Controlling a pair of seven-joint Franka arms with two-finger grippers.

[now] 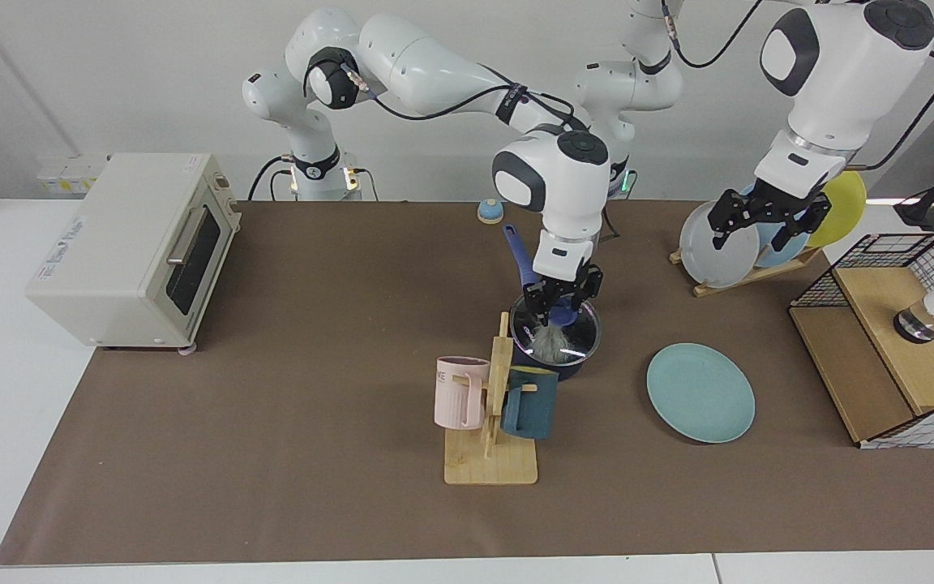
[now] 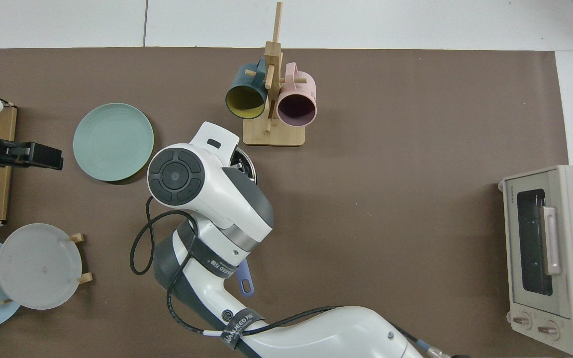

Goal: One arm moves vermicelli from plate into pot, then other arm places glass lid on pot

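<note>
Plainly, the right arm is stretched from its base across the brown mat, and the right gripper [image 1: 566, 302] is set directly above the black saucepan [image 1: 554, 357], whose blue handle points back toward the arms. The glass lid [image 1: 558, 334] is seated on the rim, and its blue knob appears to be pinched between the closed fingers, though the contact is partly hidden. The vermicelli [image 1: 550, 345] is seen beneath the glass. The teal plate [image 1: 700, 392] is left bare. The left gripper [image 1: 765, 212] is held spread and empty, waiting by the plate rack [image 1: 747, 272].

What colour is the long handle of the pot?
Blue. The pot's handle shows best in the facing view, rising behind the right hand.
</note>
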